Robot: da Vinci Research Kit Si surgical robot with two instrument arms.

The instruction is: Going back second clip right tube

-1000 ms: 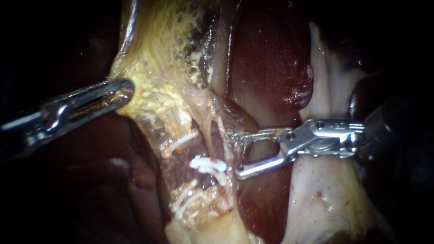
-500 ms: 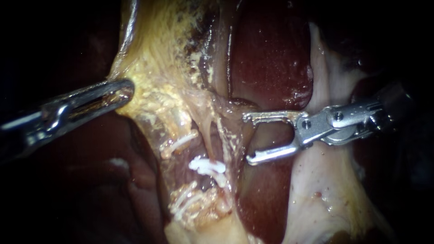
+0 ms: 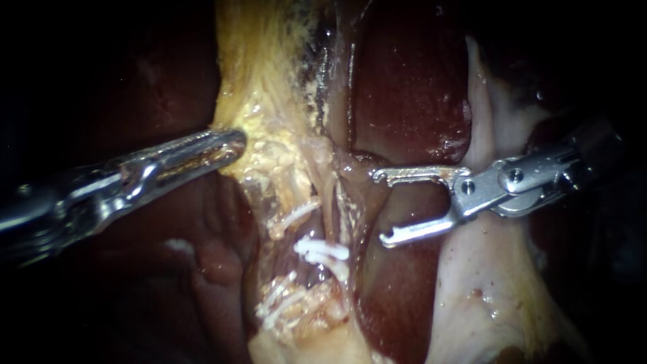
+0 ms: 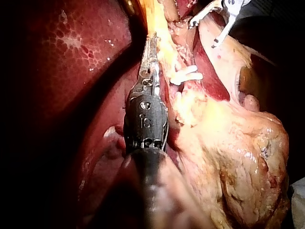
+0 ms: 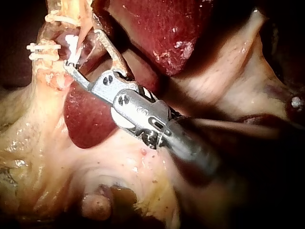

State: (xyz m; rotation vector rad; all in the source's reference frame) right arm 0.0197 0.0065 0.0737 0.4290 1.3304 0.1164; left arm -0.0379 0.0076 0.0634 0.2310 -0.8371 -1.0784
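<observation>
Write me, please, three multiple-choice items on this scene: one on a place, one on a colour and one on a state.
1. In the endoscope view, where do the right instrument's jaws stand relative to the brightest clip?
A. Closed around it
B. Buried under it
C. Beside it, apart from it

2. What colour is that clip?
A. White
B. Black
C. Blue

3. What state are the left instrument's jaws in?
A. Wide open, clear of all tissue
B. Shut on the yellowish tissue
C. Out of every view

Answers:
1 C: the jaws are open and empty, and tissue shows between them and the clip.
2 A: the clip shows bright white against the reddish tissue.
3 B: the jaws lie together at the edge of the yellowish tissue and grip it.
</observation>
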